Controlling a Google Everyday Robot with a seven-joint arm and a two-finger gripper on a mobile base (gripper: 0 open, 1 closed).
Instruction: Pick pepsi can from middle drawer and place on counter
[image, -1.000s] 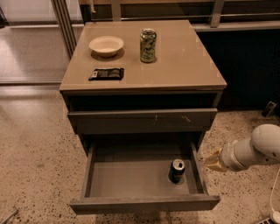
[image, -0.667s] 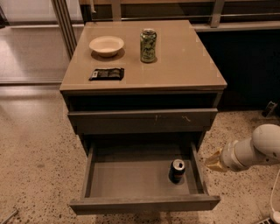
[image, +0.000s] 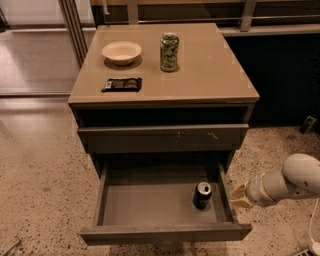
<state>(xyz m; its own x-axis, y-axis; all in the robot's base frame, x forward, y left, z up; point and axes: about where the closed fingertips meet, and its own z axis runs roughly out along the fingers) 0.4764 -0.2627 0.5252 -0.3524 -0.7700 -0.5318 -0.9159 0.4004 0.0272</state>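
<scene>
Looking down through the camera view, I see my claw (image: 242, 196) low on the right side of the scene. It hangs just outside the right wall of the middle drawer (image: 165, 232), at about the height of that wall. Its tan tip points left toward the drawer, and my white arm (image: 292, 181) runs off behind it to the right edge. I cannot tell whether the claw is wide or narrow, and it holds nothing that I can see.

The middle drawer is pulled out toward the near side, a shallow grey-brown tray. The pepsi can (image: 202, 195) stands upright inside it, in the right part of the tray near the right wall. It is dark with a silver top. The can and my claw are near each other, with the drawer wall between them, and they do not touch.

Above, the upper drawer front (image: 162, 137) with pale scratch marks is nearly closed. The tan bench (image: 215, 75) tops the cabinet. On it a green can (image: 169, 52) stands upright toward the far side. A pale bowl (image: 121, 51) sits to the left of that can, apart from it. A dark packet (image: 122, 84) lies flat nearer the front left edge. Speckled floor (image: 40, 190) surrounds the cabinet.
</scene>
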